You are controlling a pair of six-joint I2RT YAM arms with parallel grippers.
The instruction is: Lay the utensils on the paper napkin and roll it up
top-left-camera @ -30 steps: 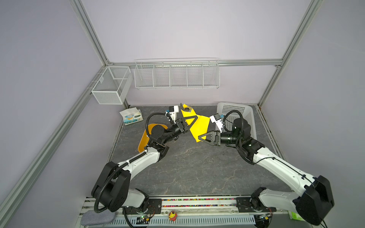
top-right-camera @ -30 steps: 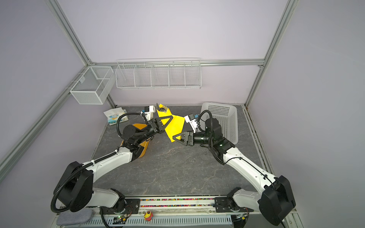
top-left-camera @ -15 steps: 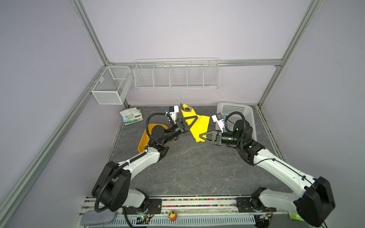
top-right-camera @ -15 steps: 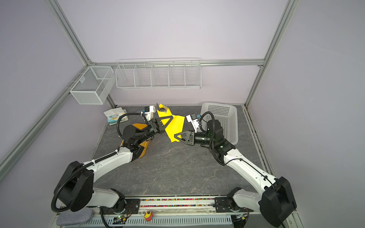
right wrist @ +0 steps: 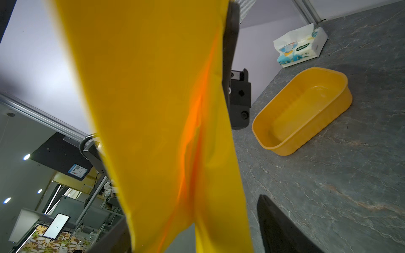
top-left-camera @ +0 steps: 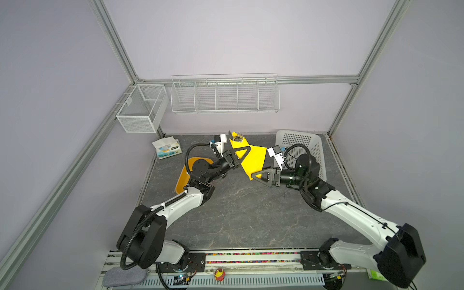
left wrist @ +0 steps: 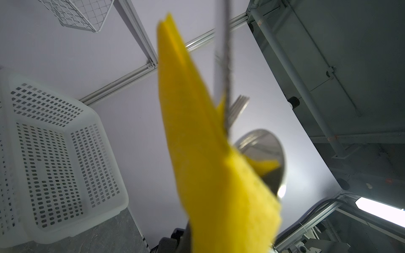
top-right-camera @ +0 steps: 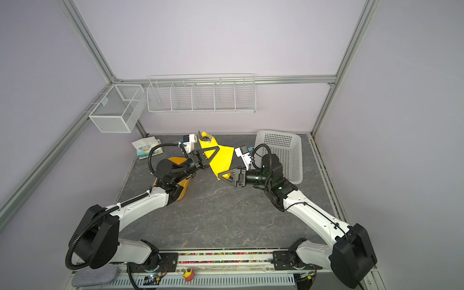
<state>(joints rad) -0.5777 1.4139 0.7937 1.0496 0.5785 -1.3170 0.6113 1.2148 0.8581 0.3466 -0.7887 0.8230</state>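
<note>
Bright yellow paper napkin [top-left-camera: 253,158] aloft, silver metal utensils [top-left-camera: 236,137] (tines showing) past its 12 o'clock edge, left gripper [top-left-camera: 247,150] clenched on it, right gripper [top-left-camera: 254,175] released at its 6 o'clock corner, grey tabletop [top-left-camera: 238,213] open beneath.

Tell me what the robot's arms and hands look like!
The left arm and right arm have white shells, chunky black joints and looping black ribbed cables. The left hand and right hand are black, with triangle-shaped open-frame fingers. A white camera box sits by each hand.
</note>
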